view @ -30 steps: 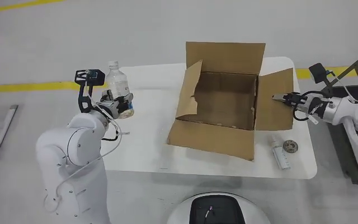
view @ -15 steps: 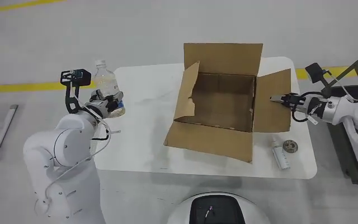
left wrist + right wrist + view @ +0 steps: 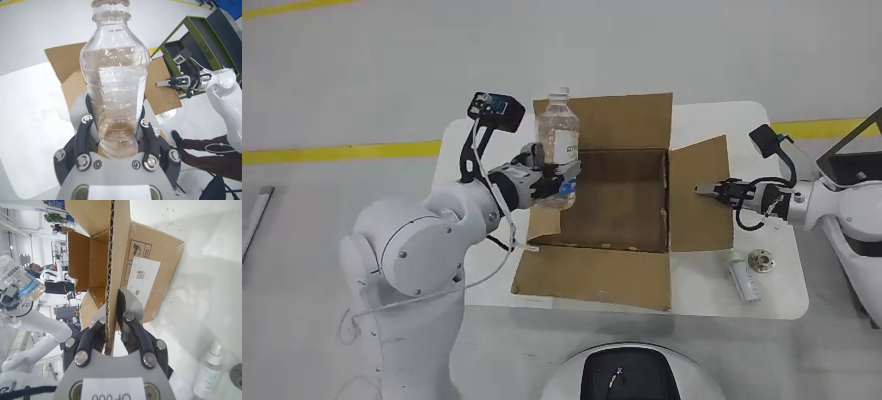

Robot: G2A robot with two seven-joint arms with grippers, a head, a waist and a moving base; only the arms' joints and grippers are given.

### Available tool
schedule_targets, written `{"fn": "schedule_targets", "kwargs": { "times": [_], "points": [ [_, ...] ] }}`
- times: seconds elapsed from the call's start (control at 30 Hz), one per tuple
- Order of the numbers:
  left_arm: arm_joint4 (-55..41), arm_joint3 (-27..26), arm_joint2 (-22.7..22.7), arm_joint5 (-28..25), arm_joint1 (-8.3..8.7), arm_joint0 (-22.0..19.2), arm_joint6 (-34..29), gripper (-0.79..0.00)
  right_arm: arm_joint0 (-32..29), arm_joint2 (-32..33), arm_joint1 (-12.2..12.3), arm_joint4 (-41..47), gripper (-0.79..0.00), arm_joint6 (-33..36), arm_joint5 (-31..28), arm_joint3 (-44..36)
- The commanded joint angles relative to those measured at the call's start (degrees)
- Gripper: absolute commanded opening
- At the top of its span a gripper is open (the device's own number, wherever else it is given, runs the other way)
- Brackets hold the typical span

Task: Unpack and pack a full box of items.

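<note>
My left pincer (image 3: pixel 552 186) grips a clear bottle (image 3: pixel 559 135) upright above the nine o'clock edge of the box (image 3: pixel 592 278); my right pincer (image 3: pixel 702 189) pinches its three o'clock flap (image 3: pixel 697 225).

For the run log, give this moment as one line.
left gripper: holding bottle at box edge | right gripper: shut on box flap

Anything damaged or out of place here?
On the brown cardboard box, the flap opposite the right gripper has a torn, ragged edge. The clear plastic bottle in the left gripper looks intact; nothing spilled.
</note>
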Motion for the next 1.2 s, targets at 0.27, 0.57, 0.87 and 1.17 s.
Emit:
{"fn": "schedule_targets", "kwargs": {
  "times": [0.27, 0.57, 0.87, 1.17],
  "points": [
    [-1.81, 2.55, 2.91, 1.91, -0.08, 0.05, -1.26, -0.785, -0.43, -0.3, 0.21, 1.09, -0.785, -0.89, 0.3, -0.5],
    [-1.95, 3.26, 3.4, 1.18, -0.02, 1.71, 1.49, -0.785, -1.08, -0.75, 0.38, 2.04, -0.785, -1.39, 0.57, -2.04],
    [-0.3, 12.51, 11.02, 4.21, -0.54, -0.58, 1.84, -0.785, -0.22, 0.11, 0.72, 2.38, -0.785, -1.72, 0.59, -3.89],
    [-0.5, 21.46, 12.44, 10.03, -0.95, -2.59, 2.98, -0.785, -0.83, 2.08, 1.28, 2.62, -0.785, -1.56, 0.4, -8.41]
  ]
}}
